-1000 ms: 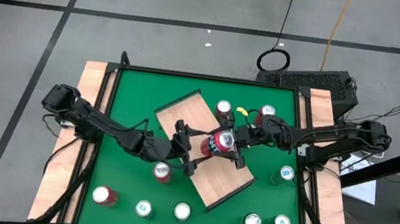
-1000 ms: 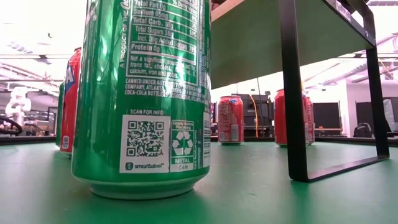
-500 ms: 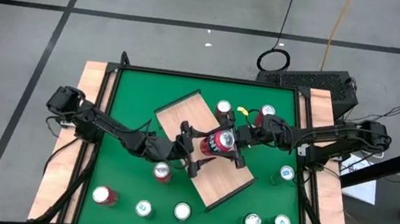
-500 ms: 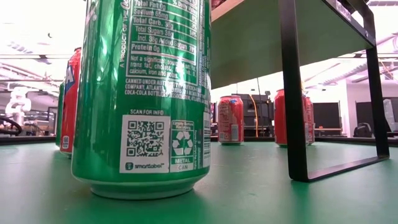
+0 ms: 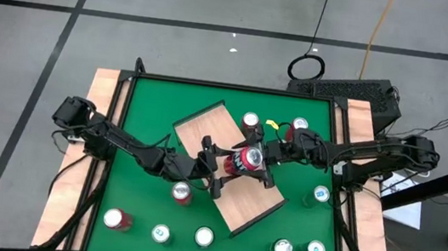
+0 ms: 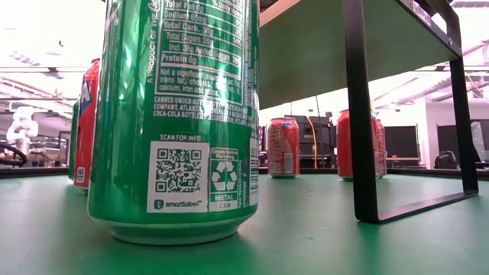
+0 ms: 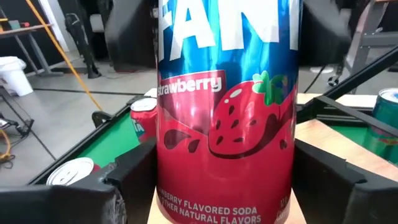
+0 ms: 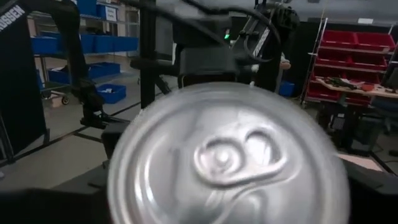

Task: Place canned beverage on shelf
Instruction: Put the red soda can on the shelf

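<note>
The can (image 7: 224, 106) is red and blue with a strawberry picture, the shelf (image 5: 215, 124) light wood-grain, the table (image 5: 150, 99) green.

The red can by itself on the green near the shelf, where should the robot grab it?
Around its round side, midway up. The red can stands upright with its lid up, so a gripper should probably come level from the open table side, away from the shelf.
</note>
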Available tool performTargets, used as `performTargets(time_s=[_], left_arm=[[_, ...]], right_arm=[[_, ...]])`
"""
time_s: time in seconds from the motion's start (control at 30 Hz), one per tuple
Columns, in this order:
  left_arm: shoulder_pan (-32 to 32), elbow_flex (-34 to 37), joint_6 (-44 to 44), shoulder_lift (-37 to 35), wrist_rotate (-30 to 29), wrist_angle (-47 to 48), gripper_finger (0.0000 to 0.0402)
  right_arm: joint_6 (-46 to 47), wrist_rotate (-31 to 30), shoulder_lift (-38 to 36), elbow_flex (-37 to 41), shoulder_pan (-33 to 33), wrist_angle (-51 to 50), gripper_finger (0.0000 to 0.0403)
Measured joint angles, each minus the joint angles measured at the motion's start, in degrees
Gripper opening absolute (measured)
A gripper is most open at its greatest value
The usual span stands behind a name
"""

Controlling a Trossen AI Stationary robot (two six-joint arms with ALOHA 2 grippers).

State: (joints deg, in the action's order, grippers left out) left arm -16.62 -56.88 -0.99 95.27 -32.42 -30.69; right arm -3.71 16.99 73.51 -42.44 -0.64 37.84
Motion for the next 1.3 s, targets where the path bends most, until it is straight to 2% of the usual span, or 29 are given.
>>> performTargets(time_s=[0.23,0.37,0.5,0.7,0.9,1.07,1.3], left_arm=[[-2.2,0.0,-4.2,-0.4,-4.9,-5.3,0.0294],[-2.3,0.0,-5.4,-0.4,-5.1,-9.4,0.0294],[-2.3,0.0,-5.4,0.2,-5.1,-10.5,0.0293],[-1.8,0.0,-5.9,3.1,-5.9,-17.1,0.0293],[-1.7,0.0,-7.5,4.0,-10.1,-17.9,0.0293],[-1.6,0.0,-8.4,4.1,-10.2,-18.7,0.0293],[-1.5,0.0,-8.4,4.1,-10.1,-18.3,0.0293]], right_arm=[[-0.2,0.3,-5.1,0.0,0.0,-4.1,0.0363],[-0.2,0.0,-6.5,0.0,0.0,-4.6,0.0363],[0.2,-0.1,-6.4,0.0,0.0,-3.4,0.0363],[2.3,-0.2,-4.5,0.0,0.0,0.8,0.0362],[3.9,-0.5,-4.1,0.0,-0.1,1.8,0.0334],[4.4,-0.5,-4.1,0.0,-0.1,2.1,0.0307],[4.3,-0.5,-4.1,0.0,-0.1,1.8,0.0302]])
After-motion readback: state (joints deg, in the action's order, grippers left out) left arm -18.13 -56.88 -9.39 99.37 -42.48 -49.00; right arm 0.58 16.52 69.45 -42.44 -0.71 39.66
